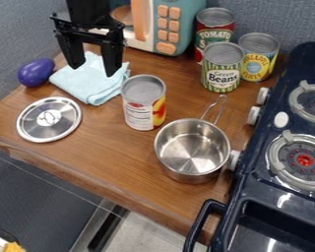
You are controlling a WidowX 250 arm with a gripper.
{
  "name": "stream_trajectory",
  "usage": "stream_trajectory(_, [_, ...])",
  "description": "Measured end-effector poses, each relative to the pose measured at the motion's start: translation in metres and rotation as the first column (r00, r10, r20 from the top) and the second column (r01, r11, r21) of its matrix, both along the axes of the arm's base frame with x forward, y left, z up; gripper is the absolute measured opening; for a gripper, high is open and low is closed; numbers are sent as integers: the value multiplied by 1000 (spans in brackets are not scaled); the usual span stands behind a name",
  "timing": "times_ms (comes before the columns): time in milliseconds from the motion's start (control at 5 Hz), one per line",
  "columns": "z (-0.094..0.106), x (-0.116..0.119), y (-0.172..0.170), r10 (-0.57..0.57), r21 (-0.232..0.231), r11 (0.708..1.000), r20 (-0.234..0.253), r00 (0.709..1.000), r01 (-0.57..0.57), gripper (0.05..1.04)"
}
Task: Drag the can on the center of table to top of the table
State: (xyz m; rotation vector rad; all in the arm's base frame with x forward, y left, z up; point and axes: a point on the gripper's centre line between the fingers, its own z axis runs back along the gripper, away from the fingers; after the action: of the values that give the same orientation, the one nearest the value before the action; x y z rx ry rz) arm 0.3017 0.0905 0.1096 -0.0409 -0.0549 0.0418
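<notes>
**Claw's spread wide, can's mid-table**

So your black two-finger gripper is hanging above the folded light-blue cloth, fingers well apart. Your silver-topped metal can with the white, yellow and red label is standing upright around the middle of the brown wooden table, right between that cloth and the shiny steel saucepan. You've also got a round steel lid over left of it.

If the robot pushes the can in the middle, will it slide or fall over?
The can would probably slide if pushed low, because it stands on its flat end on a smooth-looking table. Pushed near the top, it might tip, since it's taller than wide. Its metal looks stiff, so it likely won't squash.
</notes>
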Motion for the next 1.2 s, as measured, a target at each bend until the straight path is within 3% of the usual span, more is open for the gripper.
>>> stream_trajectory(200, [-11,-1,0,3,-12,1000,-37,999,-3,1001])
stream_trajectory(800, [-36,36,29,20,13,1000,-142,990,-19,1001])
stream_trajectory(1000, [-49,49,50,61,80,996,-141,988,-50,1001])
stream_trajectory(1200, [-68,65,53,37,231,973,-150,988,-1,1001])
